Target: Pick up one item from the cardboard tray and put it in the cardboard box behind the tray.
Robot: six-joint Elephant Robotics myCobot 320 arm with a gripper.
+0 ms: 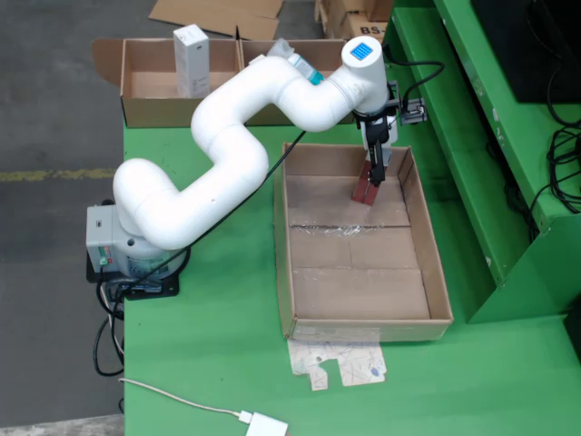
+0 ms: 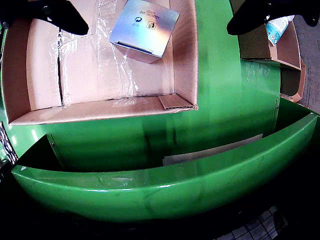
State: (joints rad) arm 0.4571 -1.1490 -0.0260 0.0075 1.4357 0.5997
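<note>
The green counter (image 1: 218,363) fills the lower part of the fixed view and lies nearest the camera; a torn cardboard scrap (image 1: 340,359) and a white adapter (image 1: 265,425) rest on it at the bottom edge.

The white arm (image 1: 218,173) rises from its base at centre left and reaches toward the upper right of the frame.

The cardboard tray (image 1: 436,272) occupies the centre right. Its floor is bare apart from one item at its far end.

The cardboard box (image 1: 145,100) stands along the upper edge of the fixed view, behind the tray. It contains an upright white carton (image 1: 192,59) and a bottle with a teal band (image 1: 305,71).

The small red-brown box (image 1: 367,189) is the item to move. In the fixed view it appears to rest on the tray floor at upper centre, though contact cannot be confirmed. In the wrist view it sits top centre, showing a silvery face (image 2: 145,25).

The fingers (image 1: 375,174) are positioned at the item. In the wrist view the two dark tips (image 2: 65,15) stand spread, well apart on either side of the item and not touching it.

Progress: the approach is complete. Judged remaining: close on the item, lift it, carry it to the rear box, release.
</note>
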